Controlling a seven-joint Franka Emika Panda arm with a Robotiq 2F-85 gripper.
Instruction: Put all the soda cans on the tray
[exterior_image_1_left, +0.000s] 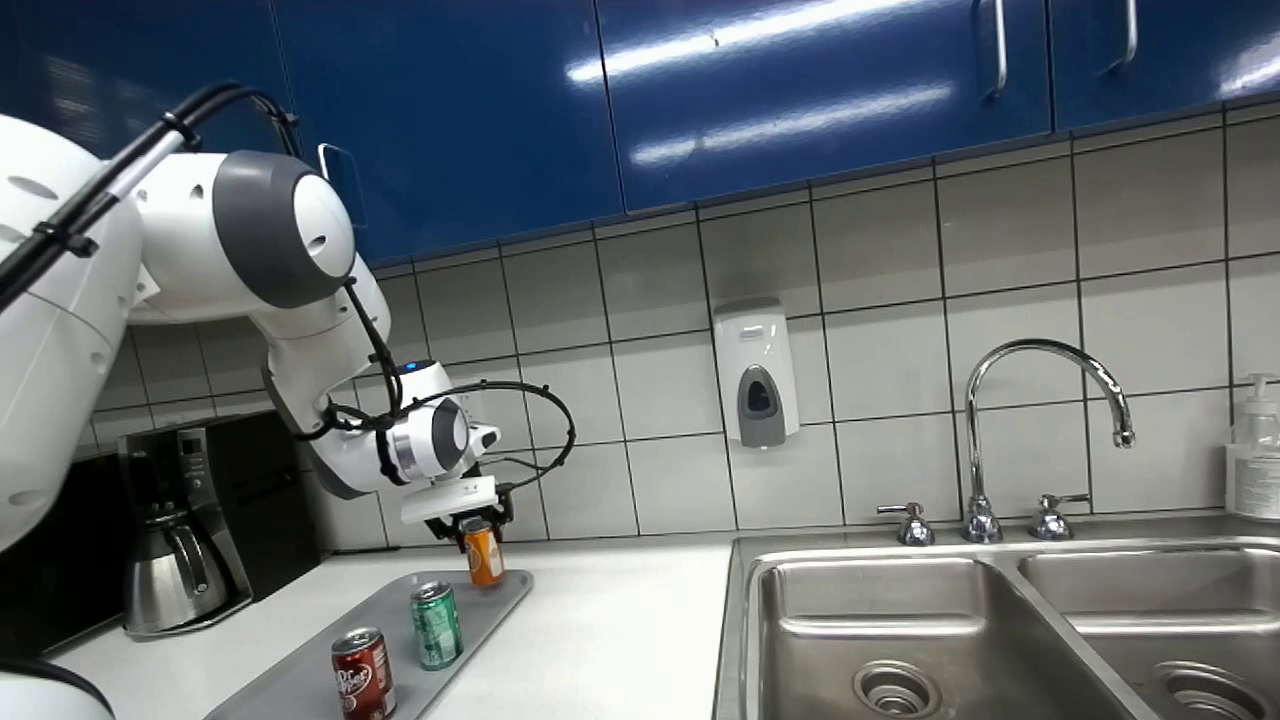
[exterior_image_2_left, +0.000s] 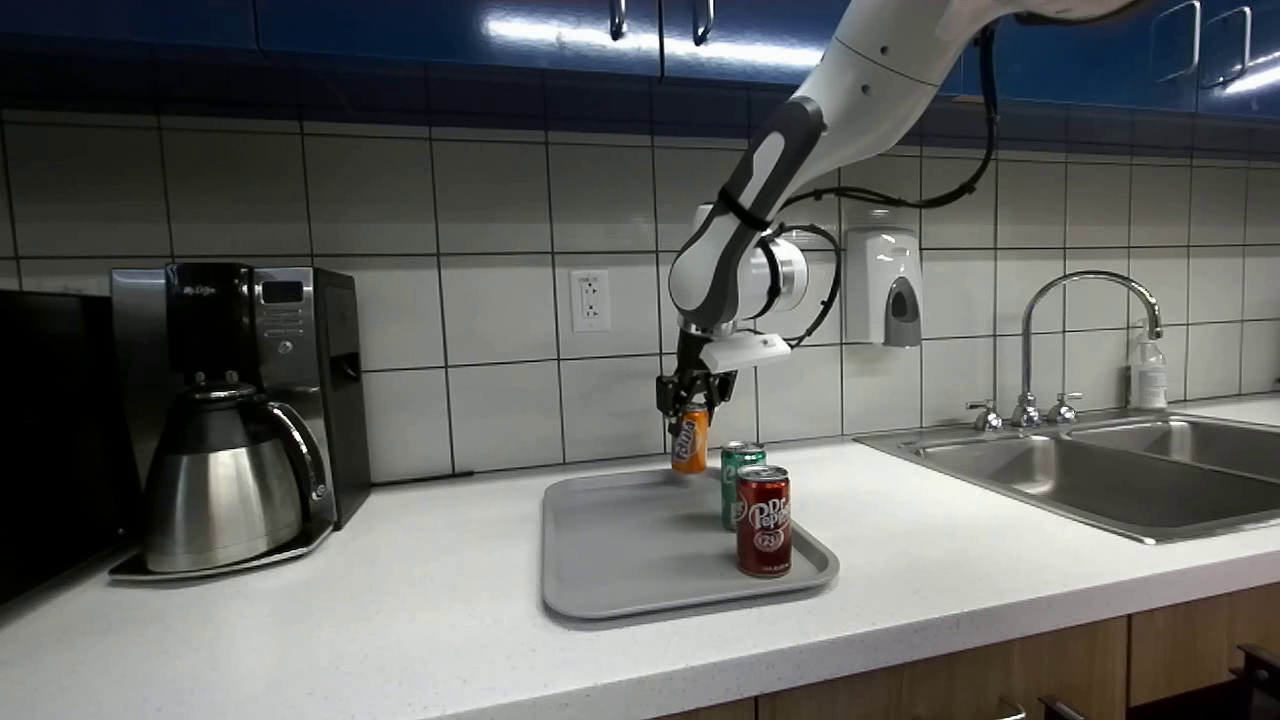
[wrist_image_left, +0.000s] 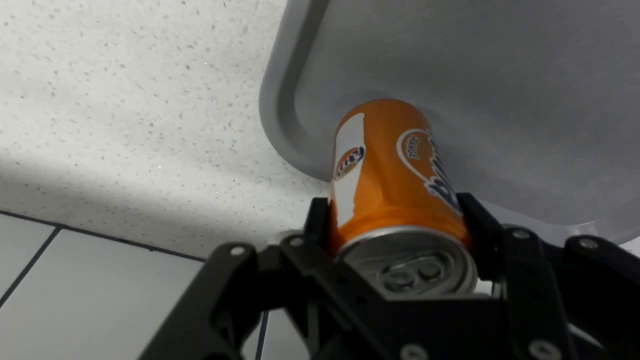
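My gripper (wrist_image_left: 393, 205) is shut around the upper part of the orange can (wrist_image_left: 385, 165), with a dark finger against each side. The can stands nearly upright over a back corner of the grey tray (exterior_image_2_left: 630, 550); I cannot tell whether its base touches the tray. In both exterior views the green can (exterior_image_1_left: 437, 628) and the red can (exterior_image_1_left: 362, 672) stand upright on the tray, apart from each other. The red can (exterior_image_2_left: 763, 525) is closer to the front edge, and it partly covers the green can (exterior_image_2_left: 738, 495).
A coffee maker (exterior_image_2_left: 340, 400) with a steel pot (exterior_image_2_left: 225, 485) stands left of the tray in an exterior view. The steel double sink (exterior_image_1_left: 745, 600) and its faucet (exterior_image_1_left: 975, 440) lie to the right. The tiled wall (exterior_image_2_left: 500, 420) rises close behind the gripper.
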